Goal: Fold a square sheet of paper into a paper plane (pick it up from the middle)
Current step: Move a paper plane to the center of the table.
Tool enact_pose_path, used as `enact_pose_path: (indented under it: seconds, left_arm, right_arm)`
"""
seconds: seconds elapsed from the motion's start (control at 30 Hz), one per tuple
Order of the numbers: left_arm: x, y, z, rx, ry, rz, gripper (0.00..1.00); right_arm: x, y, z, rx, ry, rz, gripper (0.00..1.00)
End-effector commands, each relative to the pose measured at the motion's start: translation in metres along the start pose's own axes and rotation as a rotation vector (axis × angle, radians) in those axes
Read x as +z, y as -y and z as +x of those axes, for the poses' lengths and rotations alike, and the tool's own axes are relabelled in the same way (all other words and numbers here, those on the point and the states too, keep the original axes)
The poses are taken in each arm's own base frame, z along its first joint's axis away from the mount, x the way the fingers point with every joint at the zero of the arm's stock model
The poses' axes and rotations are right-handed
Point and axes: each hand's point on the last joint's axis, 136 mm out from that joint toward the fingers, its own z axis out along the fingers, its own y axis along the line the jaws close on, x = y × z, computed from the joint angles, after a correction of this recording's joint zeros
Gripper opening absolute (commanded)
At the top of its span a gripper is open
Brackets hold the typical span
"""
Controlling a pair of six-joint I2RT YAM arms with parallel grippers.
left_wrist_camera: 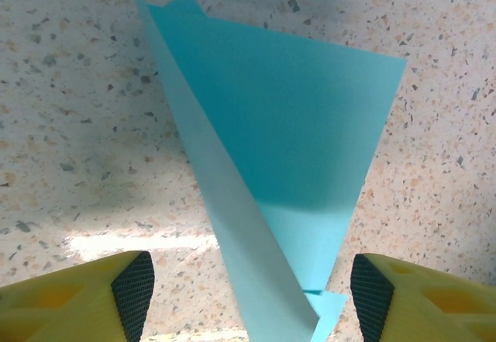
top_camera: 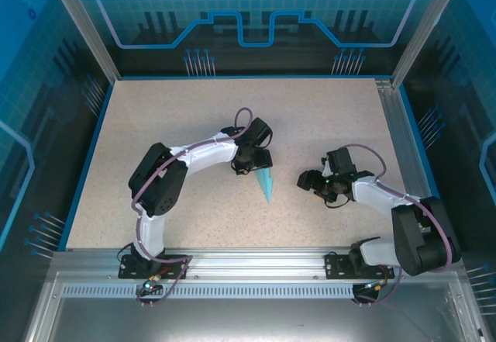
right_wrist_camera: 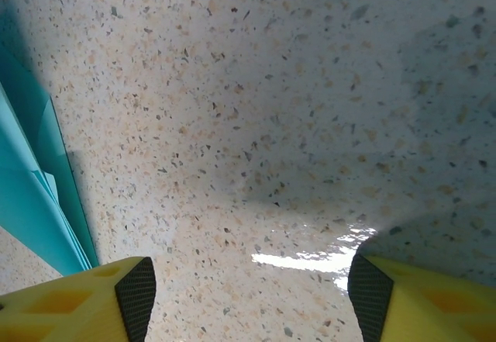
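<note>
Plane: one paper plane (top_camera: 266, 184), light turquoise, lying on the worktop (top_camera: 194, 101) near the middle, sharp point toward the near edge.
Flap: one paler strip along the long crease, apparently lifted off the rest (judged from the left wrist view; height hard to tell).
Left fingers (top_camera: 252, 164): spread wide right over the plane, paper lying in the gap between the two pads, touching neither as far as visible, gripping nothing.
Right fingers (top_camera: 308, 179): also apart, low over bare worktop just right of the plane, paper edge off to one side in the wrist view, gripping nothing.
Risk of crushing: likely from a squeeze across the lifted flap, bending it over or adding a stray crease.
Risk of sliding: thin paper on a smooth speckled surface, easily pushed along by one pad landing first, ending skewed or out from between the pads.
Risk of a missed pinch: closing too high, catching only the flap and tearing or unfolding it; closing too low, scraping the worktop.
Risk of a knock: two sets of fingers near each other on either side of one small dart, little room for both to move in together.
Count: one plane, one worktop, two arms, two sets of fingers, two dark pads on each.
</note>
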Motion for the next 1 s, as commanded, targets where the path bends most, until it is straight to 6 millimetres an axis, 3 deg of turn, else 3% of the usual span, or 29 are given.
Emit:
enact_pose_path:
  seconds: [0.0,0.13,0.3,0.43,0.53,0.67,0.8,0.97]
  left_arm:
    - [-0.025,0.000,-0.009,0.018,0.059,0.040,0.73]
    - [-0.034,-0.028,-0.031,-0.050,0.101,0.050,0.75]
    - [-0.022,-0.056,-0.048,-0.121,0.081,0.089,0.74]
    - [-0.007,-0.061,-0.051,-0.153,0.049,0.121,0.74]
    - [0.004,-0.064,-0.045,-0.175,0.016,0.121,0.73]
    - [0.016,-0.073,-0.030,-0.212,-0.034,0.105,0.72]
    - [0.024,-0.081,-0.015,-0.233,-0.063,0.098,0.71]
    - [0.033,-0.079,0.005,-0.224,-0.115,0.090,0.68]
  right_arm:
    - [-0.002,0.032,0.025,0.088,-0.073,0.101,0.71]
    - [-0.003,0.028,0.021,0.063,-0.068,0.099,0.72]
    - [-0.012,-0.017,0.004,-0.063,-0.017,-0.052,0.74]
    - [-0.017,-0.058,-0.015,-0.134,0.019,-0.158,0.76]
    - [-0.009,-0.077,-0.024,-0.162,0.014,-0.197,0.75]
    - [0.014,-0.068,-0.029,-0.116,-0.016,-0.155,0.75]
    - [0.036,-0.052,-0.022,-0.048,-0.070,-0.145,0.73]
    - [0.038,-0.018,-0.010,0.044,-0.091,-0.037,0.70]
